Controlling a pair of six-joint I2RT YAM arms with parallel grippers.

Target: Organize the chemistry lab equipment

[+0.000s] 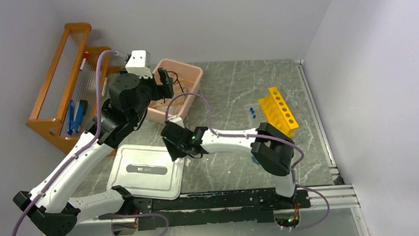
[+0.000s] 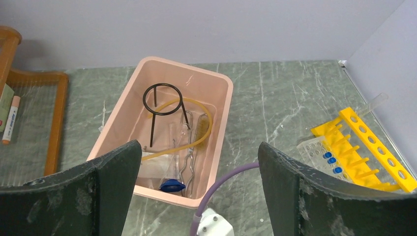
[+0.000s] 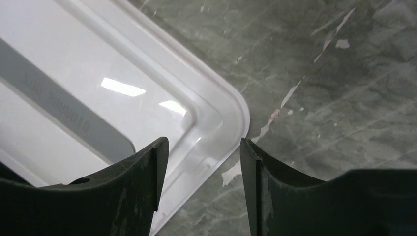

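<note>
Now the lid: tub loaded, rack and vials left out

The left claw point(image 2: 196, 169) hangs with its jaws wide apart and nothing between them, looking down on the pink tub point(image 2: 223, 115) just ahead of and below it. Inside the tub lie the black ring stand point(image 2: 153, 120), the tan tube point(image 2: 210, 122) curled round it, a bent wire piece point(image 2: 189, 162) and a blue piece point(image 2: 172, 185) at the end nearest the claw. Gathered in one container like this, they look put away.

Off to that claw's right, well apart from the tub, the yellow rack point(image 2: 364, 147) lies on the worktop point(image 2: 275, 98) with the blue-capped vials point(image 2: 332, 161) just beside it, so sorting seems unfinished.

The right claw point(image 3: 201, 157) is also spread and empty. It hovers low over the rounded corner of the white lid point(image 3: 123, 88), which lies flat on the worktop; one finger sits above the lid, the other above bare stone. Straddling the edge this way suggests it means to pinch the rim and lift. A flat, slick lid gives little to grip, so slipping is the likely risk.
</note>
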